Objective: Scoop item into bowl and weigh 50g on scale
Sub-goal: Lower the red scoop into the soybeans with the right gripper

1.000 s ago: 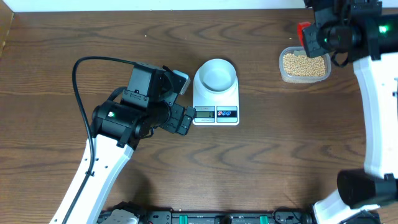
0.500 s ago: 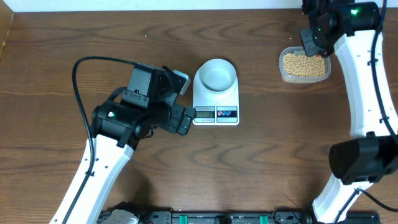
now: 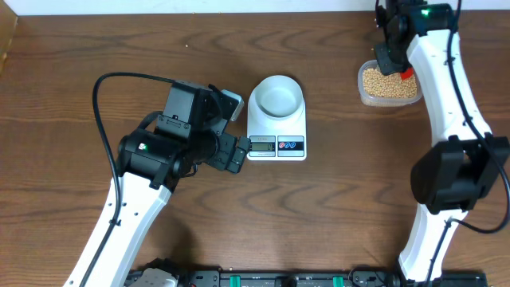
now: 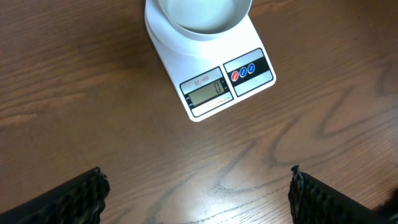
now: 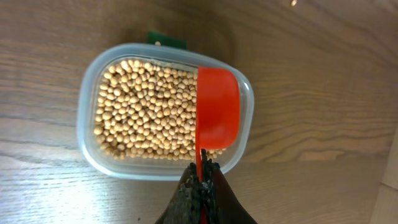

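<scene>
The right end effector (image 5: 200, 186) is clenched on the handle of a smooth red plastic scoop (image 5: 217, 106), its long axis running straight ahead over the clear tub (image 5: 85, 134); small round tan beans (image 5: 146, 112) lie under and left of it. The left end effector (image 4: 198, 190) hangs released beside the flat white scale (image 3: 276, 146) carrying the empty bowl (image 3: 276, 97), well apart from the tub

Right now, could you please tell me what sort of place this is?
Probably a robot lab bench: left arm, right arm, wooden table, kitchen scale, tub of beans.
</scene>
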You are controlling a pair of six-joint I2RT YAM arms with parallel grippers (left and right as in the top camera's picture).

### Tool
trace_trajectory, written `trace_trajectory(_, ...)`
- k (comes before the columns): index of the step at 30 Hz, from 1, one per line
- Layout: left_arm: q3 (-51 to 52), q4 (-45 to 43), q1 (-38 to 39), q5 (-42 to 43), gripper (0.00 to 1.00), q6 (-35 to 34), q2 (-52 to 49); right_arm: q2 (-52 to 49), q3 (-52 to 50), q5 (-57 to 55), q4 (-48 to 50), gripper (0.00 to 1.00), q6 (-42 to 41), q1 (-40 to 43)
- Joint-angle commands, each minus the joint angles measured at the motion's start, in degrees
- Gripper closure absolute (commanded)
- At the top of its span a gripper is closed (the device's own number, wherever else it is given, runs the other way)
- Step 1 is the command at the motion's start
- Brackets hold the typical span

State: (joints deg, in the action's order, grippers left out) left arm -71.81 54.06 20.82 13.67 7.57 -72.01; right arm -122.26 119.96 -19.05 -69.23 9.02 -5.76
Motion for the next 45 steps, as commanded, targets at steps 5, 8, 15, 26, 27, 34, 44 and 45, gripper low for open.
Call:
trace_trajectory(5,0.0,0.3,-0.2,0.7,0.05,0.5,-0.3,-1.9,1.0,-3.2,-0.7,0.99,-1.9,-0.4)
trace_trajectory(8,0.0,0.3,-0.2,0.7,0.05,0.5,-0.3,-1.9,1.0,-4.0,-1.6,0.99,-1.9,-0.4)
trace_trajectory(15,0.0,0.3,-0.2,0.7,0.05,0.5,-0.3,-3.4,1.0,-4.0,-2.1,0.99,-1.9,-0.5)
trace_trajectory(26,0.0,0.3,-0.2,0.7,0.05,0.5,-0.3,-7.1,1.0,5.5,-3.2,0.99,-1.0,-0.7)
trace_trajectory(27,0.0,0.3,-0.2,0.7,0.05,0.5,-0.3,-7.3,1.0,7.3,-3.1,0.99,-0.7,-0.7)
trace_trajectory(34,0.0,0.3,-0.2,0.7,0.05,0.5,-0.3,-7.3,1.0,14.4,-1.9,0.99,-0.2,-0.7)
trace_trajectory(44,0.0,0.3,-0.2,0.7,0.05,0.5,-0.3,-7.3,1.1,21.8,-1.0,0.99,0.0,1.2)
trace_trajectory(45,0.0,0.3,-0.2,0.7,0.05,0.5,-0.3,-7.3,1.1,23.6,-0.9,0.99,0.5,1.7)
